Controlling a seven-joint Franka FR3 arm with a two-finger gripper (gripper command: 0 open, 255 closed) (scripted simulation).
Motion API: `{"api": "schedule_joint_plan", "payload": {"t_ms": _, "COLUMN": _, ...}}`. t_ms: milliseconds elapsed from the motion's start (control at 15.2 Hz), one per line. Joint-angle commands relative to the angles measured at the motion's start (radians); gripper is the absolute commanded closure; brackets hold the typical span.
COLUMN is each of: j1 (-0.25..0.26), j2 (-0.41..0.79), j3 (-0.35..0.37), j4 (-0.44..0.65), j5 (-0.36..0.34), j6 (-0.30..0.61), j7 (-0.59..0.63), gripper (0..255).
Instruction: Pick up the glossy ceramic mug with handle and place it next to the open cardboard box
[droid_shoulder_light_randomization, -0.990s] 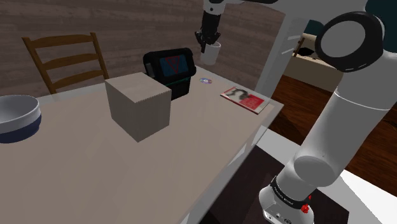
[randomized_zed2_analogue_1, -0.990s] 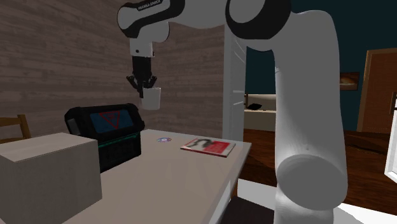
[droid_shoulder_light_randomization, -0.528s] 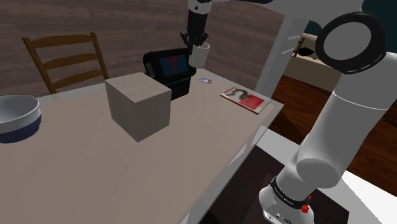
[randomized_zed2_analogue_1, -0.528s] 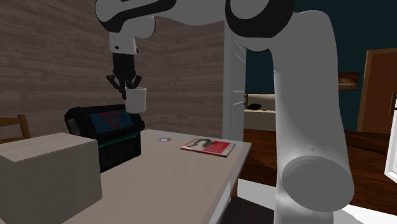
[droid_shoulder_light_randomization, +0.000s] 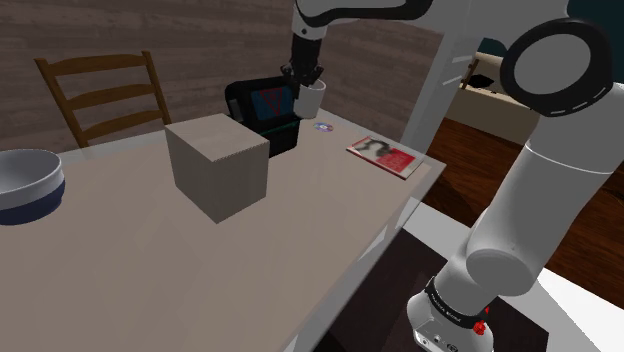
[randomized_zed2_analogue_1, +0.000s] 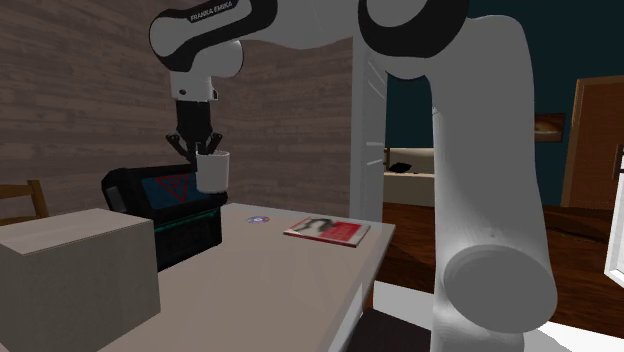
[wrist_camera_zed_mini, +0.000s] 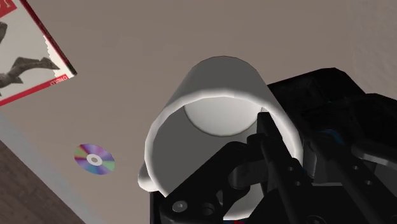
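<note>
Mug (droid_shoulder_light_randomization: 309, 98), white and plain, hangs in the air with its mouth upward, clamped by its rim in the black jaws: from the wrist view one finger (wrist_camera_zed_mini: 275, 141) reaches down inside the cup (wrist_camera_zed_mini: 216, 121) and the other presses its outer wall. From where I stand it floats over the near end of a black device (droid_shoulder_light_randomization: 262, 110) with a red and blue screen and a green stripe, clear of the surface (droid_shoulder_light_randomization: 150, 280) below. In the second exterior view the mug (randomized_zed2_analogue_1: 212, 170) shows in front of that device (randomized_zed2_analogue_1: 165, 205), a little above its top.

A tan cardboard box (droid_shoulder_light_randomization: 218, 165), all its visible faces closed, sits on the surface just beside the device, towards the shoulder view's left. A small shiny disc (droid_shoulder_light_randomization: 322, 127) lies flat past the device, and a red-covered magazine (droid_shoulder_light_randomization: 385, 155) lies flat near the surface's corner. Both appear to the left of the mug in the wrist view, the disc (wrist_camera_zed_mini: 94, 159) apart from the magazine (wrist_camera_zed_mini: 25, 51). A blue-grey bowl (droid_shoulder_light_randomization: 25, 185) rests at the far left, and a wooden chair (droid_shoulder_light_randomization: 100, 95) stands behind it. The white arm (randomized_zed2_analogue_1: 480, 150) arches high overhead.
</note>
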Motion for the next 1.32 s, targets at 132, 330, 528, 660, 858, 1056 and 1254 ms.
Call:
{"api": "schedule_joint_plan", "payload": {"t_ms": 132, "j1": -0.001, "j2": -0.006, "j3": -0.001, "j4": -0.062, "j5": -0.001, "j6": 0.057, "j7": 0.005, "gripper": 255}}
{"api": "schedule_joint_plan", "payload": {"t_ms": 330, "j1": -0.001, "j2": -0.007, "j3": -0.001, "j4": -0.104, "j5": -0.003, "j6": 0.098, "j7": 0.009, "gripper": 255}}
{"api": "schedule_joint_plan", "payload": {"t_ms": 528, "j1": -0.002, "j2": -0.006, "j3": -0.002, "j4": -0.142, "j5": -0.005, "j6": 0.137, "j7": 0.014, "gripper": 255}}
{"api": "schedule_joint_plan", "payload": {"t_ms": 660, "j1": -0.002, "j2": -0.004, "j3": -0.002, "j4": -0.167, "j5": -0.006, "j6": 0.163, "j7": 0.017, "gripper": 255}}
{"api": "schedule_joint_plan", "payload": {"t_ms": 858, "j1": -0.002, "j2": 0.001, "j3": -0.002, "j4": -0.202, "j5": -0.008, "j6": 0.202, "j7": 0.021, "gripper": 255}}
{"api": "schedule_joint_plan", "payload": {"t_ms": 1056, "j1": -0.003, "j2": 0.007, "j3": -0.003, "j4": -0.234, "j5": -0.010, "j6": 0.241, "j7": 0.026, "gripper": 255}}
{"api": "schedule_joint_plan", "payload": {"t_ms": 1254, "j1": -0.003, "j2": 0.015, "j3": -0.003, "j4": -0.264, "j5": -0.013, "j6": 0.279, "j7": 0.031, "gripper": 255}}
